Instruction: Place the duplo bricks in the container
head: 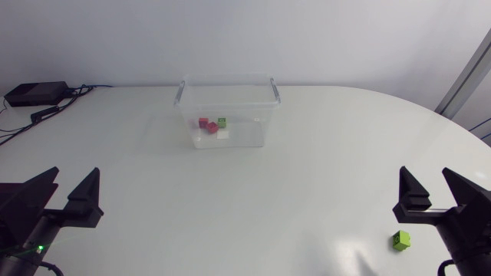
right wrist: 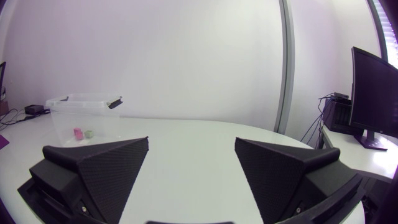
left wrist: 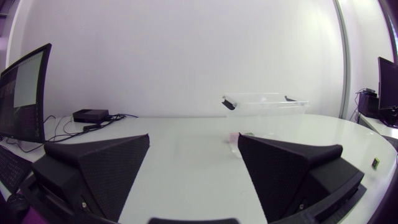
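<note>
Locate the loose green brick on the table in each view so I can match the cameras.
Head view: the loose green brick lies on the table beside the right gripper, far from the container.
Left wrist view: small and far off, out past one finger of the left gripper, on the container's side.
Right wrist view: not in it.
Shared landmark: the clear container, which shows in all three views.

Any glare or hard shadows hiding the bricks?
Head view: soft shadows, a pale sheen on the table beside the loose green brick, nothing hidden. Left wrist view: the bricks in the container look faint through its wall. Right wrist view: they show plainly.
</note>
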